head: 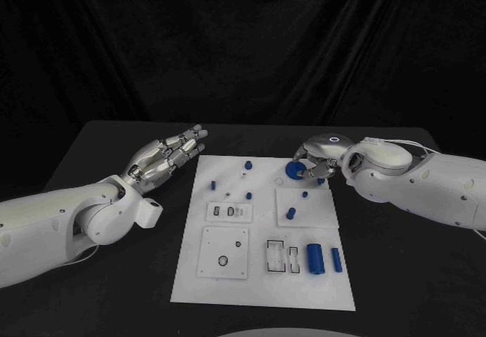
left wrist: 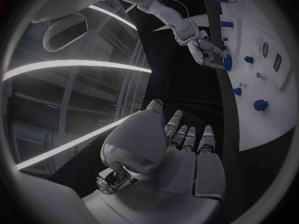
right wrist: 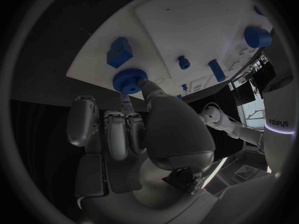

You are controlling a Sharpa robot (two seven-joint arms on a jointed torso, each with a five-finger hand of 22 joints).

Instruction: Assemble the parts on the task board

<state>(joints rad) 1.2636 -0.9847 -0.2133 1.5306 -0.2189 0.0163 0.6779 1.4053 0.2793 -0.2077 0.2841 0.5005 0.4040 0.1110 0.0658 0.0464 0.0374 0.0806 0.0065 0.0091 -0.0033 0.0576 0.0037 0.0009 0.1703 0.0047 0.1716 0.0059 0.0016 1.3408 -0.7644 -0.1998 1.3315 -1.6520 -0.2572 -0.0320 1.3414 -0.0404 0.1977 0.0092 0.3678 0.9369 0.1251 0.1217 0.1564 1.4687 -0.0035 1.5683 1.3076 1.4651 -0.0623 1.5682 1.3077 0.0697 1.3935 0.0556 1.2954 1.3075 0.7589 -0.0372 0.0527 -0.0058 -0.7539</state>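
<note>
The white task board (head: pixel 261 281) lies in the middle of the black table. My right hand (head: pixel 322 160) hovers over its far right corner and pinches a blue ridged wheel (head: pixel 295 170) between thumb and fingertips. The right wrist view shows the wheel (right wrist: pixel 129 80) just above the board, beside a blue block (right wrist: pixel 119 52). My left hand (head: pixel 167 158) floats left of the board, fingers straight and apart, holding nothing. From the left wrist view, my left hand (left wrist: pixel 187 139) points toward the right hand (left wrist: pixel 209 52) and its wheel (left wrist: pixel 227 62).
Small blue pegs (head: pixel 248 165) (head: pixel 213 185) (head: pixel 290 213) stand on the far half of the board. Two blue cylinders (head: pixel 315 258) (head: pixel 335 260) lie near its front right, next to rectangular recesses (head: pixel 275 255). A square plate with a round hole (head: pixel 222 261) sits front left.
</note>
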